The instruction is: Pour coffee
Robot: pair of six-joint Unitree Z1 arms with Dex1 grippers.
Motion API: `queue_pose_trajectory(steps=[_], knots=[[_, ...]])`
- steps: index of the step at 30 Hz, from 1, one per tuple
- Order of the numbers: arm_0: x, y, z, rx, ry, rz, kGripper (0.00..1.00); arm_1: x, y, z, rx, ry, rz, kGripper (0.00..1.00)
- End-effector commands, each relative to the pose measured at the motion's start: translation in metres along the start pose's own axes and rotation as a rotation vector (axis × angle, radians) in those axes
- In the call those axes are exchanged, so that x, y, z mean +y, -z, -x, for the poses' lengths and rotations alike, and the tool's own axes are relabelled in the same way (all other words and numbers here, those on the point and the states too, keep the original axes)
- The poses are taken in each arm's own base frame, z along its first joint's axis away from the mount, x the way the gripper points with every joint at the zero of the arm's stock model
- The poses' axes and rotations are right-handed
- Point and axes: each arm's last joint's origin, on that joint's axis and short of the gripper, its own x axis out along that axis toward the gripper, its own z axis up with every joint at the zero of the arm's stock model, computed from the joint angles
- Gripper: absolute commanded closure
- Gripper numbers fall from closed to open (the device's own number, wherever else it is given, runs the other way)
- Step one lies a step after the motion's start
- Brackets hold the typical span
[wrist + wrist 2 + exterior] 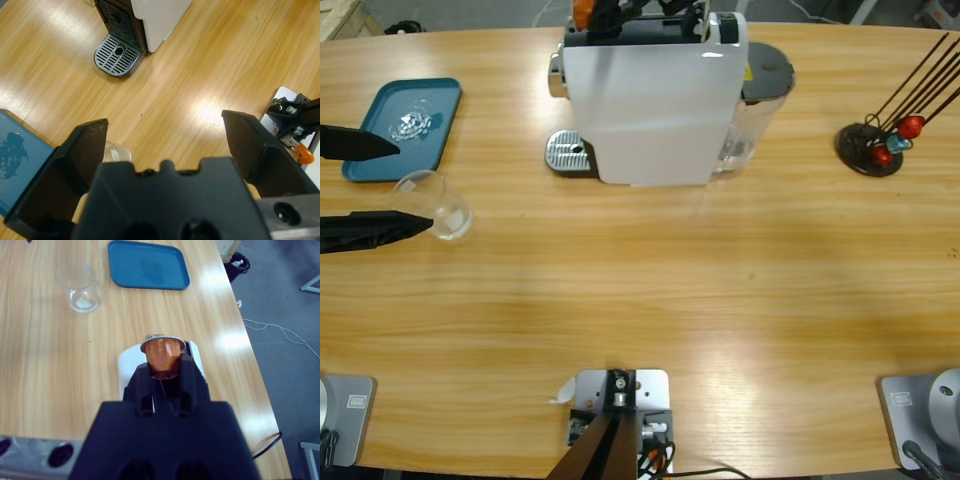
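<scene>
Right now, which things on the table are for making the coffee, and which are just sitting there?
For the coffee:
- coffee machine
- orange capsule, shut in the right gripper
- clear glass cup, near the open left gripper jaws
- drip grate

Just sitting there:
- blue tray
- black stand with sticks

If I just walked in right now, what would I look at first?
Probably the big white coffee machine standing at the far middle of the wooden table. Above it, the right gripper pinches a shiny orange capsule. Off to the side, the left gripper sits wide open near a clear glass cup beside a blue tray.
</scene>
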Motion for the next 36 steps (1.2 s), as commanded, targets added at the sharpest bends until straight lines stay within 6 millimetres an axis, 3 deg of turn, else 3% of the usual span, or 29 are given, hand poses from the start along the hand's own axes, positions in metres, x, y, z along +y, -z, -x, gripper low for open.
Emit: queue_pose_trajectory(steps=[1,17,19,21,22,25,32,36], knots=[[-0.001,0.014,-0.004,0.046,-0.009,0.021,0.000,-0.004,0.024,-0.022,0.108,0.020,-0.015,0.998],[0.002,0.015,-0.002,0.045,-0.028,0.033,0.000,0.005,0.029,-0.033,0.163,-0.012,-0.009,0.989],[0.002,0.015,-0.002,0.047,-0.028,0.032,0.000,0.005,0.029,-0.033,0.169,-0.009,-0.009,0.723],[0.002,0.015,-0.002,0.047,-0.028,0.031,0.000,0.006,0.028,-0.032,0.179,0.003,-0.007,0.304],[0.002,0.015,-0.002,0.047,-0.028,0.031,0.000,0.006,0.028,-0.032,0.184,0.012,-0.005,0.194],[0.002,0.015,-0.002,0.043,-0.029,0.032,0.000,0.007,0.024,-0.027,0.185,0.031,0.003,0.012],[0.001,0.015,0.001,0.032,-0.031,0.030,0.000,0.015,-0.005,0.000,0.110,0.076,0.045,0.013],[0.002,0.014,0.000,0.026,-0.036,0.029,0.000,0.045,-0.035,0.012,0.037,0.046,-0.001,0.393]])
